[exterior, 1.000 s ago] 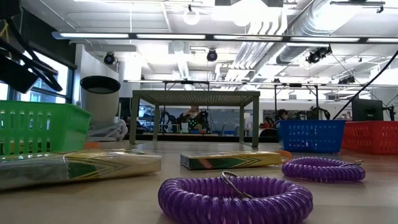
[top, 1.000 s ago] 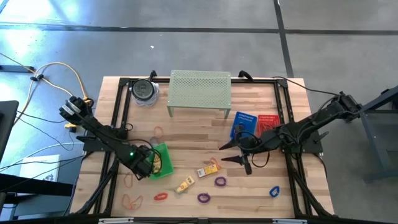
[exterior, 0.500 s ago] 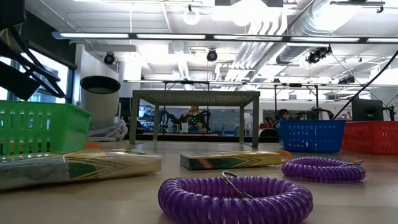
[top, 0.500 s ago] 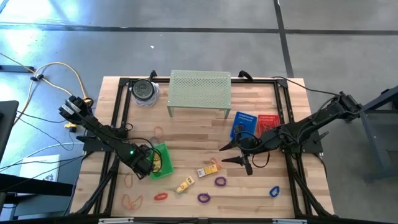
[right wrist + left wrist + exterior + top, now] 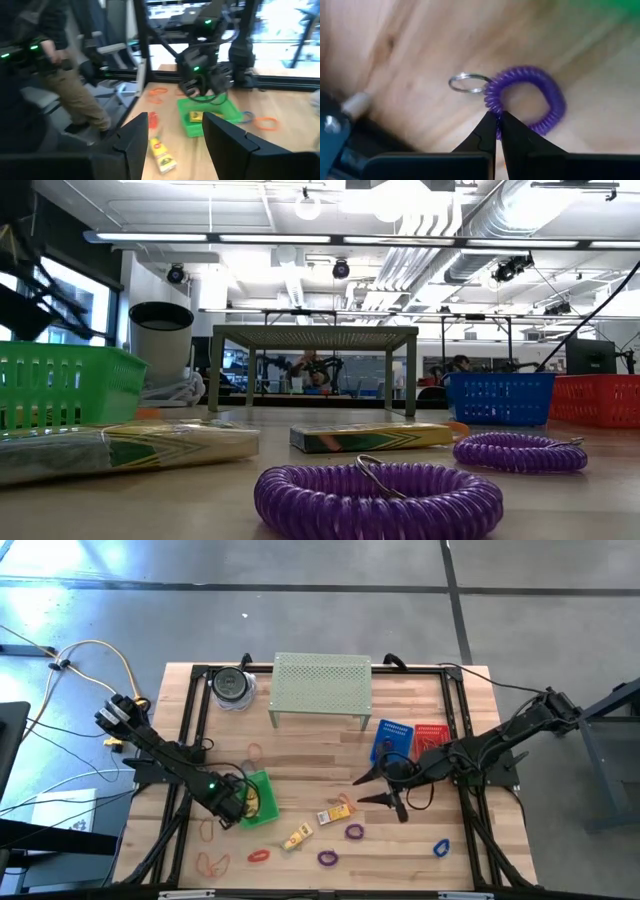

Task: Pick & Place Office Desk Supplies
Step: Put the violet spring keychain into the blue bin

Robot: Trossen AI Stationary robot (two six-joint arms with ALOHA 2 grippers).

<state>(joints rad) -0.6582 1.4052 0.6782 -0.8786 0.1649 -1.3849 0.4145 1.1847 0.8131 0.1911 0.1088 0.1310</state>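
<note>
**Clerk:** Now, the surface first?

**Inspector:** Pale wooden planks in a black frame [image 5: 190,730]. At the far edge stand a pale-green perforated shelf [image 5: 322,680] and a dark round container [image 5: 232,686]. A blue basket [image 5: 394,738] and a red basket [image 5: 431,736] sit side by side on the right. A green basket [image 5: 260,796] sits on the left.

**Clerk:** And the supplies?

**Inspector:** They are scattered along the near half. Two yellow packets [image 5: 297,836] lie near the middle, with two purple loops [image 5: 354,832] just beside them. A blue loop [image 5: 441,847] lies well to the right. A red loop [image 5: 258,855] and orange loops [image 5: 212,863] lie at the near left. One more orange loop lies apart, toward the shelf.

**Clerk:** The grippers?

**Inspector:** The left gripper [image 5: 232,802] is low beside the green basket, clenched. In its wrist view its fingertips meet at the rim of a purple coil loop [image 5: 550,100] with a metal ring [image 5: 466,82], lying on the wood. I cannot tell whether the coil is pinched. The right gripper [image 5: 358,789] hangs near the middle, in front of the blue basket, released and empty.

**Clerk:** The room?

**Inspector:** Grey floor with yellow cables [image 5: 95,650] at the left. The low view shows ceiling ducts [image 5: 480,220] and strip lights. A person in tan trousers [image 5: 80,95] stands beyond the surface.
</note>
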